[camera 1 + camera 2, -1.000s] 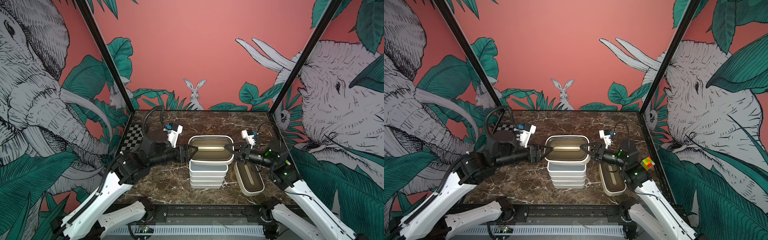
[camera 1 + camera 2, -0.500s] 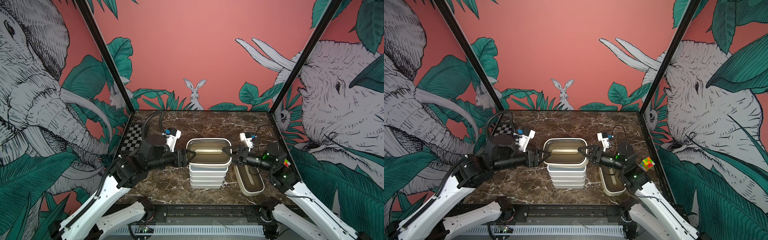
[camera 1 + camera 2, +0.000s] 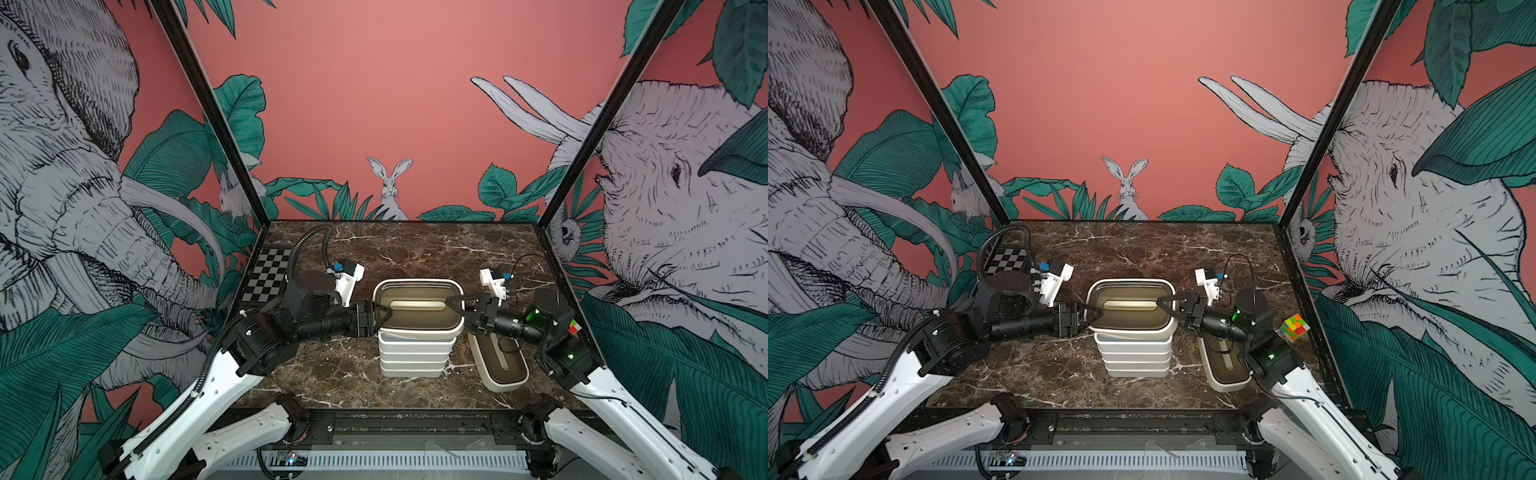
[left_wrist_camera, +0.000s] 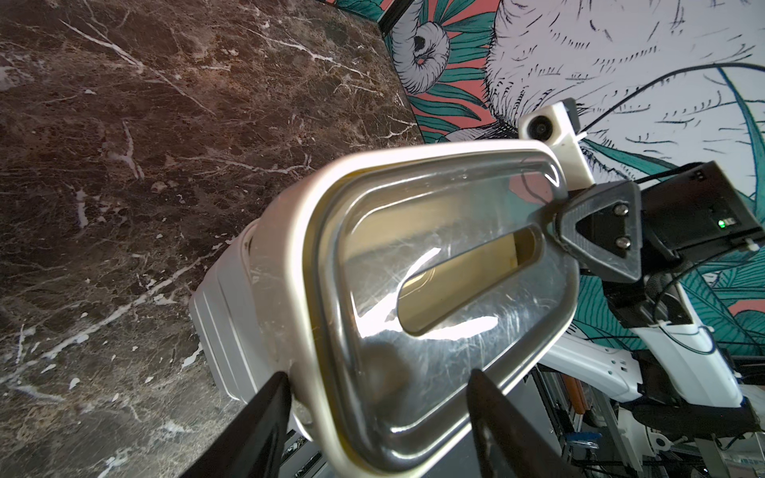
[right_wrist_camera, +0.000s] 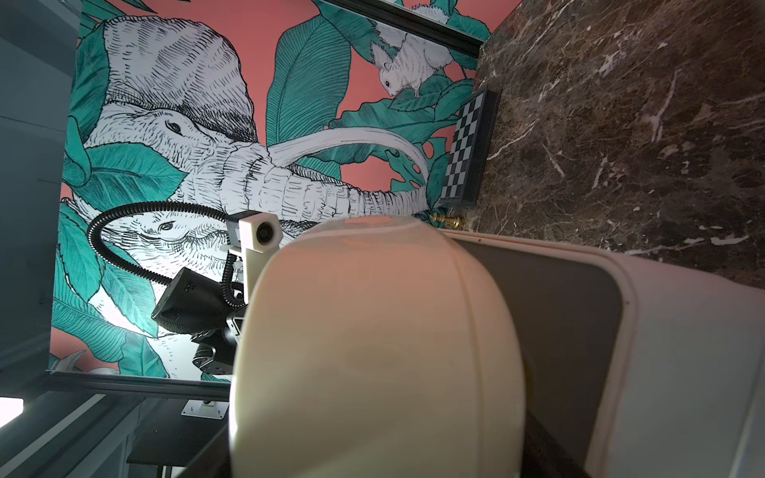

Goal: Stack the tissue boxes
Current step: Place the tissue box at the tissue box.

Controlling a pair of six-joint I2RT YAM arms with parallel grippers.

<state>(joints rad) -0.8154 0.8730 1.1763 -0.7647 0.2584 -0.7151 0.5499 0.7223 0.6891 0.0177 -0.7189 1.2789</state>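
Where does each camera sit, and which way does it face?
Both top views: high behind the robot, looking down toward the back wall; both arms, left gripper and right gripper on the dark-lidded tissue box.
Left wrist: on the left arm, looking along its fingers across that box toward the right gripper.
Right wrist: on the right arm, facing the box's end close up; left arm beyond, own gripper hardly visible.
Shared: all four show that box.
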